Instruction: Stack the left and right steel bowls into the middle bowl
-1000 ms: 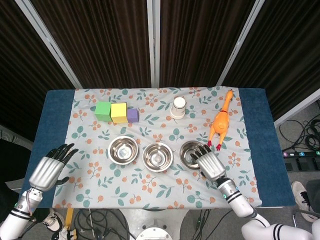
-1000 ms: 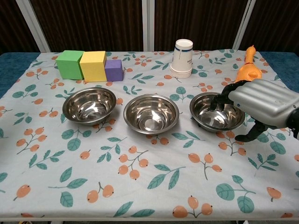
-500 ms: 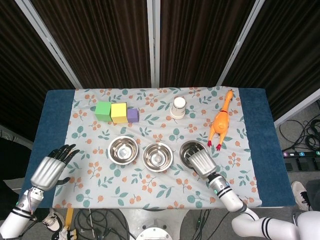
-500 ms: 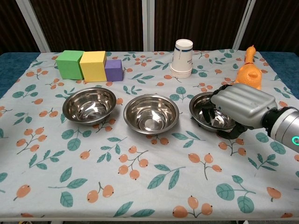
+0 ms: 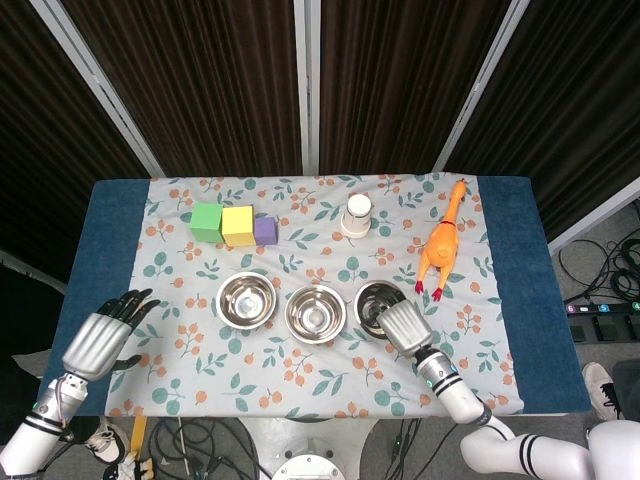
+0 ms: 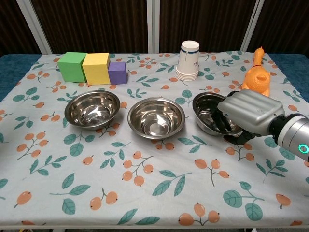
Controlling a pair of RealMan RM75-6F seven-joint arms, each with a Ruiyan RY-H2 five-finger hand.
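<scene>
Three steel bowls stand in a row on the flowered cloth. The left bowl (image 5: 245, 300) (image 6: 92, 108) and the middle bowl (image 5: 315, 313) (image 6: 156, 117) sit flat. The right bowl (image 5: 372, 301) (image 6: 207, 113) is tilted, its left side raised. My right hand (image 5: 402, 325) (image 6: 247, 113) grips that bowl's near-right rim, fingers reaching inside and the thumb below. My left hand (image 5: 100, 336) hovers open over the table's near-left edge, seen only in the head view, well clear of the bowls.
Green (image 6: 72, 66), yellow (image 6: 96, 68) and purple (image 6: 117, 72) blocks line the back left. A stack of paper cups (image 6: 189, 60) stands behind the middle bowl. An orange rubber chicken (image 6: 257, 73) lies at the back right, close behind my right hand.
My right hand has closed on the right bowl's rim and tipped the bowl up, shifting it slightly left. The left hand has barely moved.
</scene>
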